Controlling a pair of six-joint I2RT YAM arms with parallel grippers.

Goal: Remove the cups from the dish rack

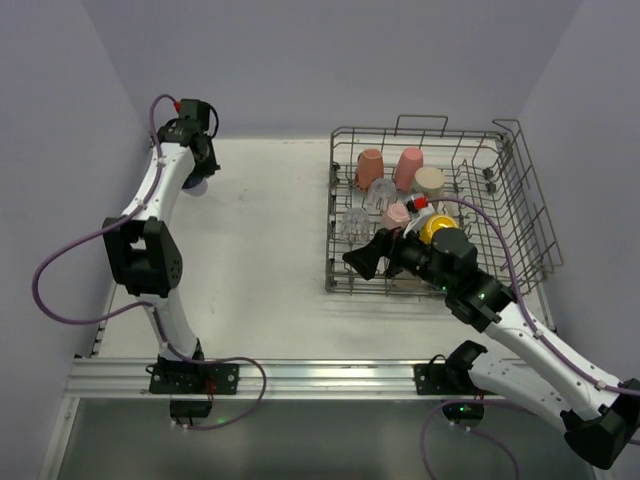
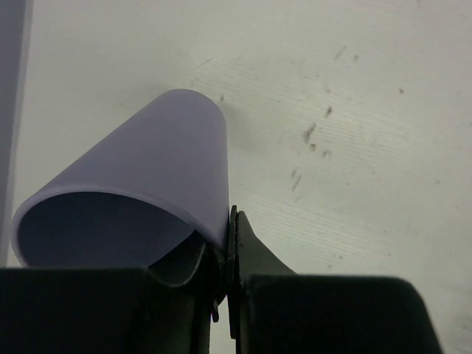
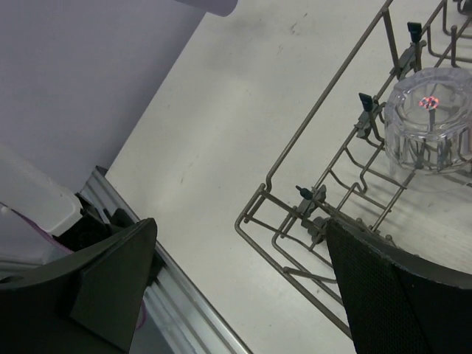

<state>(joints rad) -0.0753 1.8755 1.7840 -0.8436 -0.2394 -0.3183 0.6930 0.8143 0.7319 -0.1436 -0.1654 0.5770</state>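
The lavender cup looks like smooth matt plastic, with no shine on its wall or rim. The counter is off-white and matt, faintly grained, with dark scuffs toward 1 o'clock in the left wrist view. The rack is thin grey metal wire with a dull sheen. Small dark caps on some tines look like plastic. At 2 o'clock in the right wrist view a tumbler is clear and glossy; whether it is glass or plastic I cannot tell. The right fingers are matt black, one with a finely textured pad. The left fingers are smooth and dark.
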